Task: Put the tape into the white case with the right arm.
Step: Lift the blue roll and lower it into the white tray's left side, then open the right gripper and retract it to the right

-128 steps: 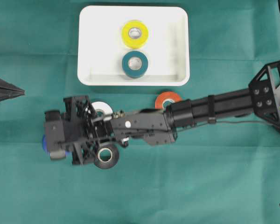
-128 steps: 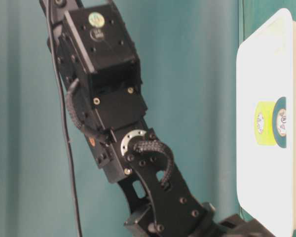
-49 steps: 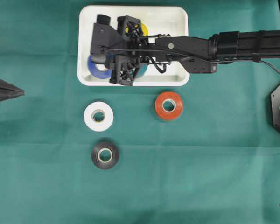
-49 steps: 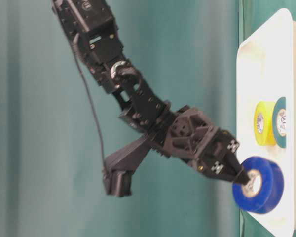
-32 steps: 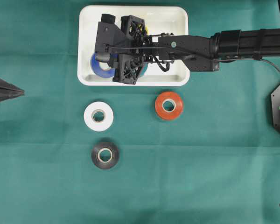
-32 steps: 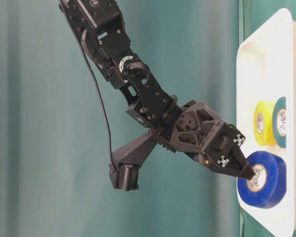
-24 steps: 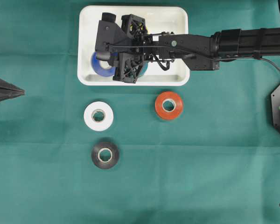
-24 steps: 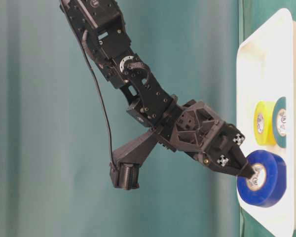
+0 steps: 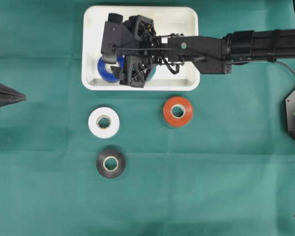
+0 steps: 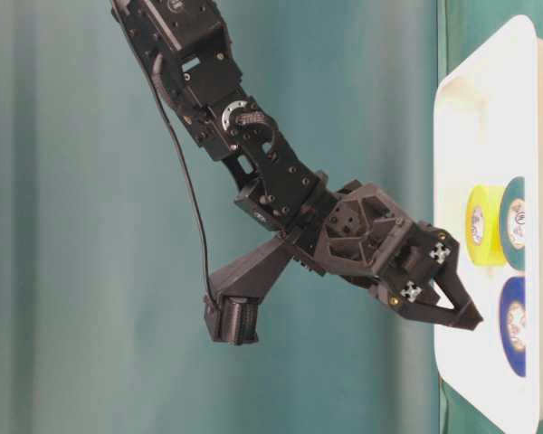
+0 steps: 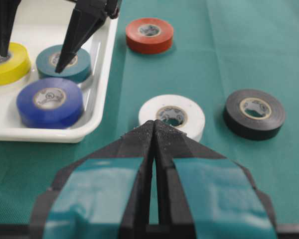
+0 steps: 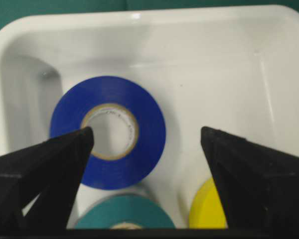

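Right wrist view: you see the right gripper spread wide, holding nothing | blue tape lies flat in the white case, near its left wall | left wrist view: left gripper pinched together.

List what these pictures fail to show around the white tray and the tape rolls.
- Overhead view: the right gripper covers the yellow and teal tape rolls and part of the blue tape roll in the shallow white plastic tray.
- Table-level view: the orange, white and black rolls lie out of frame.
- Right wrist view: the bottom edge and the black fingers cut off the teal roll.
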### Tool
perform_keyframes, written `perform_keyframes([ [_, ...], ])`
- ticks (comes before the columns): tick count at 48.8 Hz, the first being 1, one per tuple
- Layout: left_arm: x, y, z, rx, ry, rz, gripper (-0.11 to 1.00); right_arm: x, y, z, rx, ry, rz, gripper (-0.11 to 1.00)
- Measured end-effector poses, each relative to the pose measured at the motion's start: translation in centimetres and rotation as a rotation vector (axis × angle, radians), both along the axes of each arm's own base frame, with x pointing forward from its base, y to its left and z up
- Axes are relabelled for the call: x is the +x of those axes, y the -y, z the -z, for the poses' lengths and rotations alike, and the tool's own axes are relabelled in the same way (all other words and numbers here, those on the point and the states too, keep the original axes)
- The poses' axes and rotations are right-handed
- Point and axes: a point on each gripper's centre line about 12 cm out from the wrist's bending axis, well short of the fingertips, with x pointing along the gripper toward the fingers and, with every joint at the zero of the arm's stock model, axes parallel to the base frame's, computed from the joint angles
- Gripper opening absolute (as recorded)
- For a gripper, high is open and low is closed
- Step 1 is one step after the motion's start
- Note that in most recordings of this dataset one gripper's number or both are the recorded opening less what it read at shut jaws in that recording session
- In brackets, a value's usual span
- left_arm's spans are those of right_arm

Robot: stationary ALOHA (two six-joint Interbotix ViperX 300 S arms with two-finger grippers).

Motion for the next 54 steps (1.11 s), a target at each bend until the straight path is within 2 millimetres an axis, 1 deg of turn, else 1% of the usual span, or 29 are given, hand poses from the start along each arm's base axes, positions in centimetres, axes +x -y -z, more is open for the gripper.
perform_keyframes([
  [12,0.0,0.0,0.0,0.001,-0.002,0.0,0.0,-0.4,0.0,0.5,0.001,-0.017,0.0,0.71],
  [17,0.0,0.0,0.0,0.0,-0.002,0.0,0.0,-1.4,-0.2,0.2,0.004,-0.021,0.0,0.71],
  [19,0.0,0.0,0.0,0.0,0.0,0.0,0.0,-1.9,-0.4,-0.2,0.003,-0.02,-0.001,0.71],
  [22,0.0,0.0,0.0,0.0,0.0,0.0,0.0,-2.9,-0.6,-1.0,0.0,-0.013,-0.002,0.71],
  [29,0.0,0.0,0.0,0.0,0.0,0.0,0.0,-5.9,-1.2,-1.7,0.004,-0.022,-0.001,0.71],
  [41,0.0,0.0,0.0,0.0,-0.002,0.0,0.0,-11.6,-2.7,-1.6,0.015,-0.025,-0.019,0.71],
  [48,0.0,0.0,0.0,0.001,-0.002,0.0,0.0,-14.1,-3.6,-1.9,0.024,0.03,-0.045,0.7],
  [54,0.0,0.0,0.0,0.0,-0.002,0.0,0.0,-16.0,-4.5,-1.6,0.032,0.074,-0.073,0.7],
])
